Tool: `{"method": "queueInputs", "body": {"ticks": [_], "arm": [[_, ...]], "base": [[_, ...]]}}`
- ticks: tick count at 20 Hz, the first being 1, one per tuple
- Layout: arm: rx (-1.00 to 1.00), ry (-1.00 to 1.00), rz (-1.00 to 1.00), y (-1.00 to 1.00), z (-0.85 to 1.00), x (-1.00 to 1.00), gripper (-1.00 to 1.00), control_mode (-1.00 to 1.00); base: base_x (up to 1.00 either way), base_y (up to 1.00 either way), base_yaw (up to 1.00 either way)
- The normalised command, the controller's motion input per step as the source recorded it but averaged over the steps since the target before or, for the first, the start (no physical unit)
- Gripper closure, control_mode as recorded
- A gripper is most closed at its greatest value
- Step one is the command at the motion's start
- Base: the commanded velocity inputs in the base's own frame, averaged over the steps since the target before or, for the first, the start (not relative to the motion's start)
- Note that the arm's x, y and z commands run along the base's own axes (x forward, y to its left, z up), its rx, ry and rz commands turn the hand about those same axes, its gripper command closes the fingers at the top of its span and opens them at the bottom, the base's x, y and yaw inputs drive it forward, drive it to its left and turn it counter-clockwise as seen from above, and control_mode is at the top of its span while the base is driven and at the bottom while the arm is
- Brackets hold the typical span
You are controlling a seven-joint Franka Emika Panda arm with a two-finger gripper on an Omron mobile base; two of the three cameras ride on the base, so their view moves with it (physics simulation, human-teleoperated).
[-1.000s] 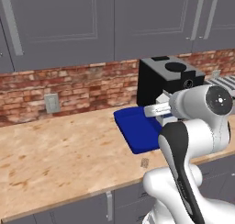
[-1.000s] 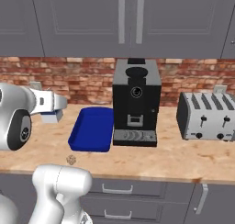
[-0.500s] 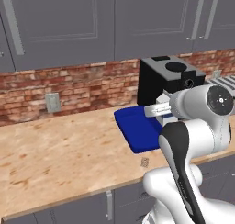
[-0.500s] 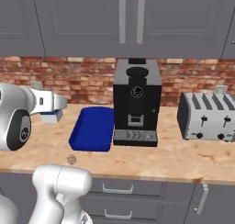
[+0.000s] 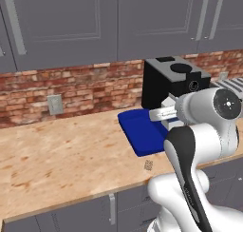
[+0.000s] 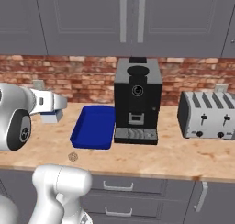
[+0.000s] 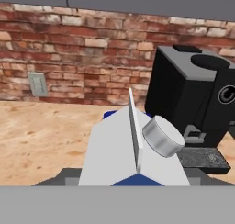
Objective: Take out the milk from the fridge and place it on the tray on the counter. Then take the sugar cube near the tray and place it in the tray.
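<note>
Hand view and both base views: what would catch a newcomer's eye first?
The milk looms large in the hand view, gabled top and grey cap toward the camera, carried at the arm's end left of the tray. The dark blue tray lies on the counter beside the black coffee machine, with the sugar cube in front.

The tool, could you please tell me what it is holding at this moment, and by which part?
The tool holds the milk by its lower body; the gabled top and cap face toward the hand camera.
</note>
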Motion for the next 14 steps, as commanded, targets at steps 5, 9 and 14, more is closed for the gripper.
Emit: {"method": "queueInputs", "body": {"ticks": [5, 9, 14], "arm": [[0.0, 0.0, 0.0, 0.0, 0.0, 0.0, 1.0, 1.0], [0.0, 0.0, 0.0, 0.0, 0.0, 0.0, 1.0, 1.0], [0.0, 0.0, 0.0, 0.0, 0.0, 0.0, 1.0, 1.0]], "base": [[-0.18, -0.07, 0.0], [0.0, 0.0, 0.0], [0.0, 0.0, 0.0]]}}
